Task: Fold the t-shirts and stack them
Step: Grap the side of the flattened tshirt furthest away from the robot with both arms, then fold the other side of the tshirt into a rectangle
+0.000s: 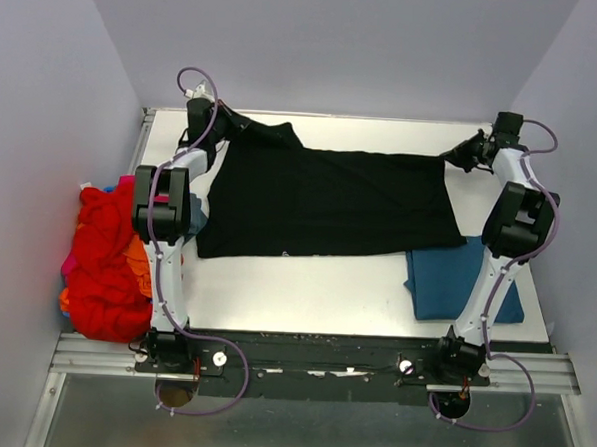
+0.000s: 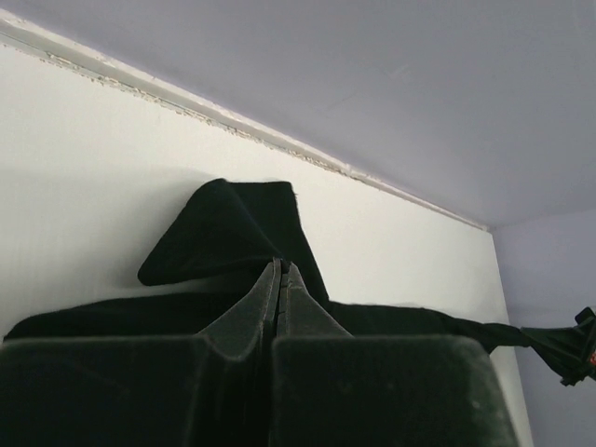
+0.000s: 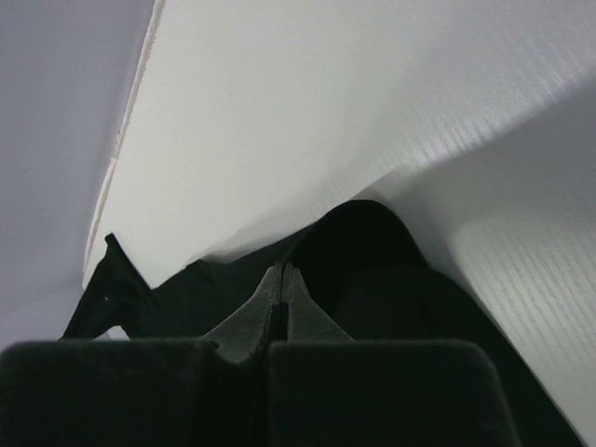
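Note:
A black t-shirt [image 1: 325,203] lies spread across the middle of the white table [image 1: 305,294], print not visible. My left gripper [image 1: 215,129] is shut on its far left corner; in the left wrist view [image 2: 279,270] the fingers pinch black cloth [image 2: 223,228]. My right gripper [image 1: 452,156] is shut on its far right corner; in the right wrist view [image 3: 281,275] the fingers pinch black cloth [image 3: 372,251]. A folded teal-blue t-shirt [image 1: 461,280] lies at the right, under the right arm. A heap of red [image 1: 107,254], orange and pink shirts lies at the left edge.
Lilac walls close in the table at the back and both sides. The back edge of the table [image 2: 279,144] runs just behind the left gripper. A black rail [image 1: 311,359] with both arm bases runs along the near edge.

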